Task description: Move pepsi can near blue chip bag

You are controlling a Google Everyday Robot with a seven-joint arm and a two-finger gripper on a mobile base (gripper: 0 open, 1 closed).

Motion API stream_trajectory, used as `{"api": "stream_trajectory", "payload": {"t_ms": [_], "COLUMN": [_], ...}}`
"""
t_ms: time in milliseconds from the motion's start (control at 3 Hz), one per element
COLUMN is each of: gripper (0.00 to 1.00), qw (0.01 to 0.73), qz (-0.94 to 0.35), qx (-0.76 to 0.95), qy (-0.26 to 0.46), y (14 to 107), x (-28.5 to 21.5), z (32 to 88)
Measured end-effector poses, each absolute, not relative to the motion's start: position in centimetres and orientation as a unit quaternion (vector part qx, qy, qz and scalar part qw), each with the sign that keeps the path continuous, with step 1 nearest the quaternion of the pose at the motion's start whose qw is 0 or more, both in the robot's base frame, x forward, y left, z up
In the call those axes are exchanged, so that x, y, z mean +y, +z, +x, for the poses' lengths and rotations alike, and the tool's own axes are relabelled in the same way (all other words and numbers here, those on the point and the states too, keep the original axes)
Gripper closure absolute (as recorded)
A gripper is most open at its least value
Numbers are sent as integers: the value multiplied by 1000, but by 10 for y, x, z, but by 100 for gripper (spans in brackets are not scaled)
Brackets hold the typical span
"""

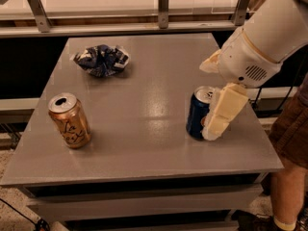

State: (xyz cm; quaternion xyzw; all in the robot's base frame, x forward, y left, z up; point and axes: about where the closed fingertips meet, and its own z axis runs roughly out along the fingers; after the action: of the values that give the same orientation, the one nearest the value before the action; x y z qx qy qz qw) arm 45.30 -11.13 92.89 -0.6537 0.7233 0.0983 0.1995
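The pepsi can point(196, 113) stands upright at the right of the grey table point(144, 143), dark blue with a silver top. My gripper point(206, 100) reaches in from the upper right and is open around the can. One cream finger point(220, 113) covers the can's right front side, and the other finger point(210, 63) sits just behind the can. The can still rests on the table. The blue chip bag point(101, 60) lies crumpled at the far left of the table, well away from the can.
A gold-orange can point(69, 121) stands upright at the front left of the table. A metal rail with posts point(163, 6) runs behind the table. A person's leg in shorts point(288, 143) stands close to the table's right edge.
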Motion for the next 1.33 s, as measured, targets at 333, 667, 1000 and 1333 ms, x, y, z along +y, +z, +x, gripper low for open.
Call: {"api": "stream_trajectory", "payload": {"t_ms": [333, 667, 1000, 1333], "gripper": [28, 52, 75, 98], "qw": [193, 183, 180, 180], "qz": [-660, -663, -663, -663], "qx": [718, 719, 719, 719], "qy": [106, 106, 105, 105], "y": [913, 904, 903, 904], "x": [-98, -86, -77, -77], "z": [451, 452, 457, 457]}}
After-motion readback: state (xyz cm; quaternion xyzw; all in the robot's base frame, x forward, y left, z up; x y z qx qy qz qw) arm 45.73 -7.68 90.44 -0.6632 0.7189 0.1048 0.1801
